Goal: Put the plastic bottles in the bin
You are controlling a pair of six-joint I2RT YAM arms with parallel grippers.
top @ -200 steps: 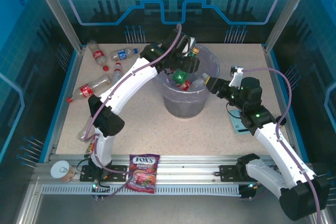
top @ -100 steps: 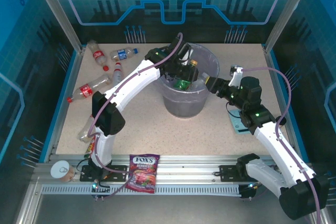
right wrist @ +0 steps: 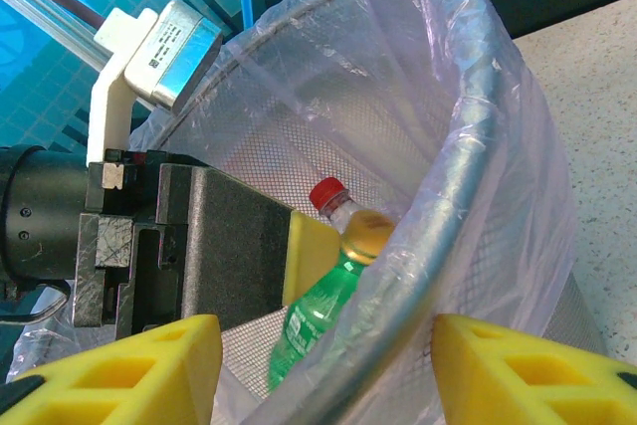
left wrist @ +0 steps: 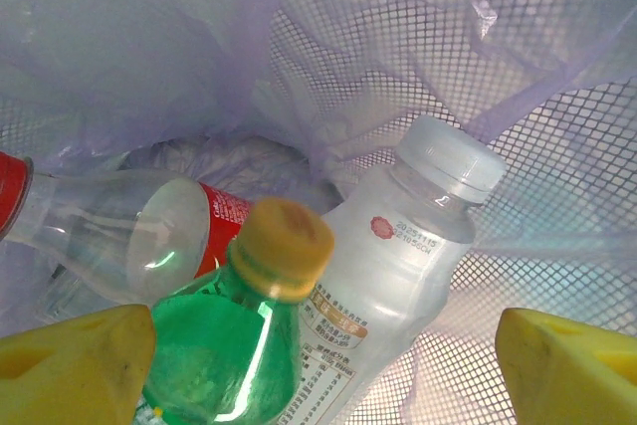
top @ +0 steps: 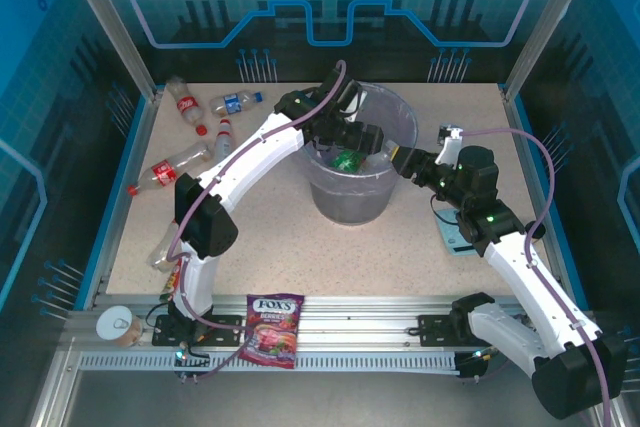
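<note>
The grey bin (top: pixel 350 199) with its lilac liner stands mid-table. My left gripper (top: pixel 352 143) hangs inside it, open. A green bottle (left wrist: pixel 219 355) with a yellow cap lies between the wide-apart fingers, close to the left finger (left wrist: pixel 80 365) and resting on a white-labelled bottle (left wrist: pixel 398 256) and a red-labelled one (left wrist: pixel 119 226). My right gripper (top: pixel 405 162) is open, its fingers on either side of the bin rim (right wrist: pixel 468 176). The green bottle (right wrist: pixel 318 316) also shows through the liner. Several bottles lie at the table's far left: red-labelled (top: pixel 183 103), blue-labelled (top: pixel 235 102) and another red one (top: pixel 170 168).
A clear bottle (top: pixel 160 247) lies beside the left arm's base. The purple Fox's bag (top: pixel 272 329) and a tin can (top: pixel 118 325) rest on the front rail. A small blue object (top: pixel 455 237) sits under the right arm. Glass walls ring the table.
The left gripper has sunk from above the rim into the bin with the green bottle, which now lies lower among the others. The right arm has stayed put.
</note>
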